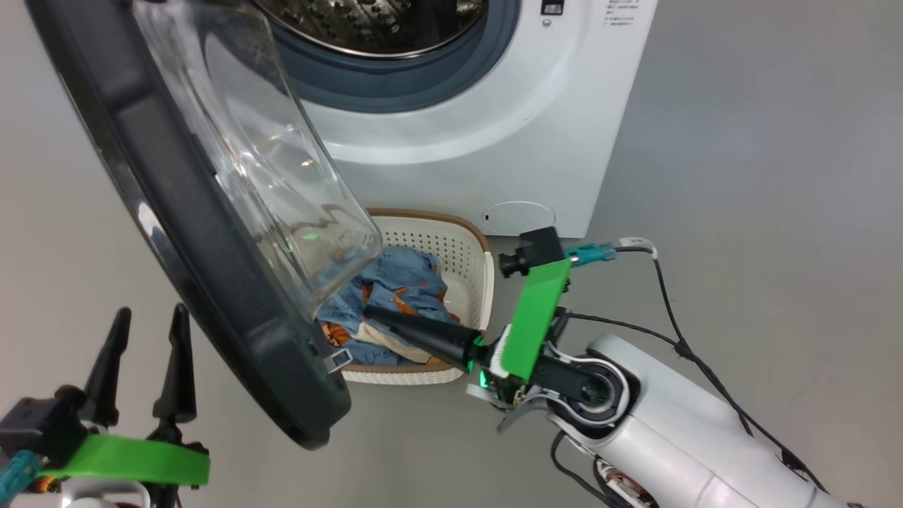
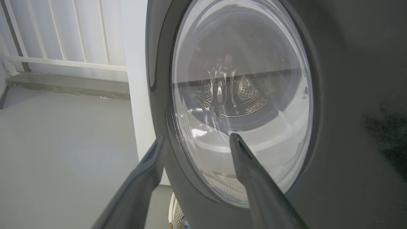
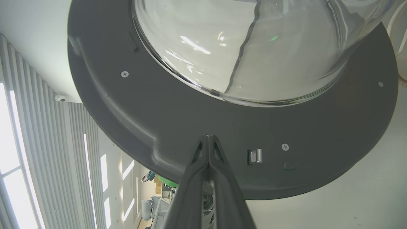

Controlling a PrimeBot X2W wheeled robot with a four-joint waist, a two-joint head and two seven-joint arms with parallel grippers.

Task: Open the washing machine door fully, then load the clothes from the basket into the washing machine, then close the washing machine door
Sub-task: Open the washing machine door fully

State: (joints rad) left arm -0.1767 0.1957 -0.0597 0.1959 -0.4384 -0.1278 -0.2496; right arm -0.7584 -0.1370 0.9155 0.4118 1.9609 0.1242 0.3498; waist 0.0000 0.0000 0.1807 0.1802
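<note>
Underfoot, a plain grey floor (image 1: 741,176) runs to a white railing (image 2: 63,47) at the room's edge. One washing machine (image 1: 494,141) stands at the far side, its one door (image 1: 183,233) open to the left. One basket (image 1: 465,254) sits just in front, holding a heap of clothes (image 1: 402,282); the pieces cannot be counted. There are two grippers. The left gripper (image 1: 154,310) is at the near left outside the door, fingers spread apart. The right gripper (image 1: 368,312) is over the clothes beside the door's inner rim, fingers pressed together.
</note>
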